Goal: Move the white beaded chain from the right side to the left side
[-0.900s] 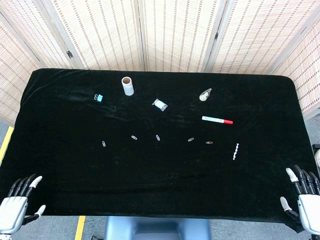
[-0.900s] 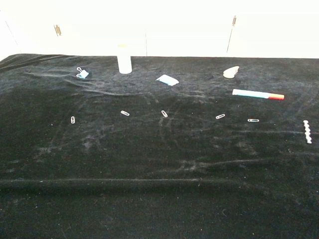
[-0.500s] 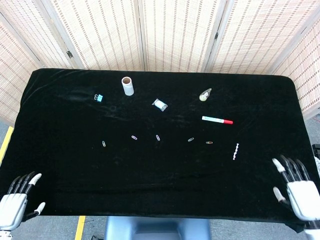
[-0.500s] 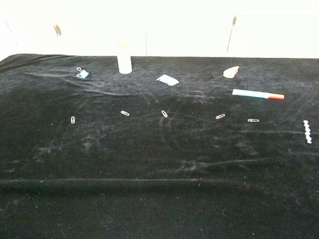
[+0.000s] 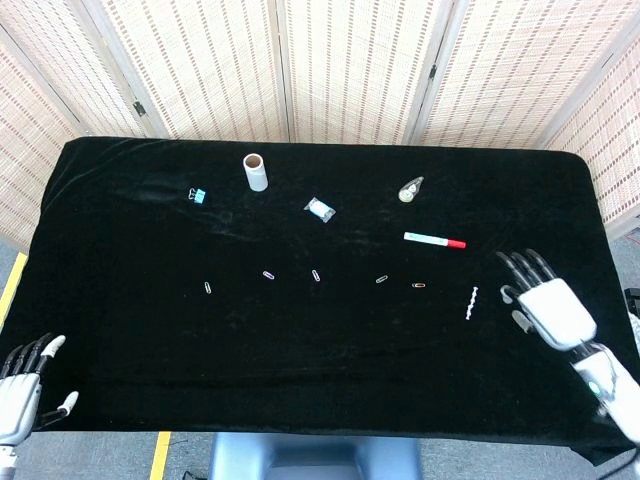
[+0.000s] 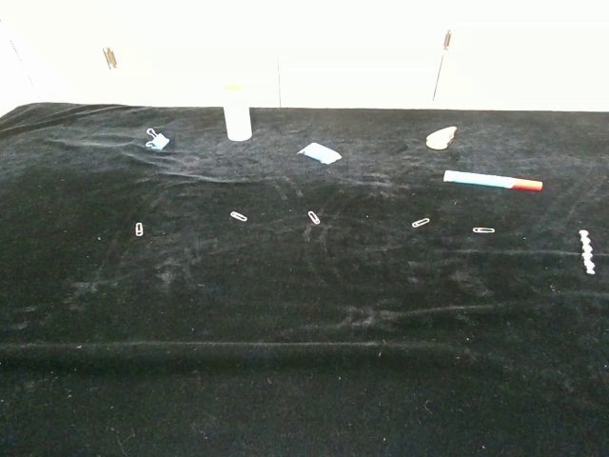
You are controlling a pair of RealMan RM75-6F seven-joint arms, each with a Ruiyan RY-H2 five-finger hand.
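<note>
The white beaded chain (image 5: pixel 472 302) lies stretched out on the black cloth at the right side; the chest view shows the chain (image 6: pixel 587 252) near its right edge. My right hand (image 5: pixel 541 300) hovers just right of the chain, fingers spread, holding nothing and not touching it. My left hand (image 5: pixel 20 380) stays off the table's near left corner, fingers apart and empty. Neither hand shows in the chest view.
On the black table (image 5: pixel 150 330) lie several paper clips (image 5: pixel 316 275) in a row, a red-capped marker (image 5: pixel 434 240), a white tube (image 5: pixel 256 172), a blue binder clip (image 5: pixel 197 195), a small packet (image 5: pixel 320 209) and a pale wedge-shaped item (image 5: pixel 411 188).
My right hand has come away from the near right corner and moved forward and left to beside the chain. My left hand has moved further left. The chain has not moved.
</note>
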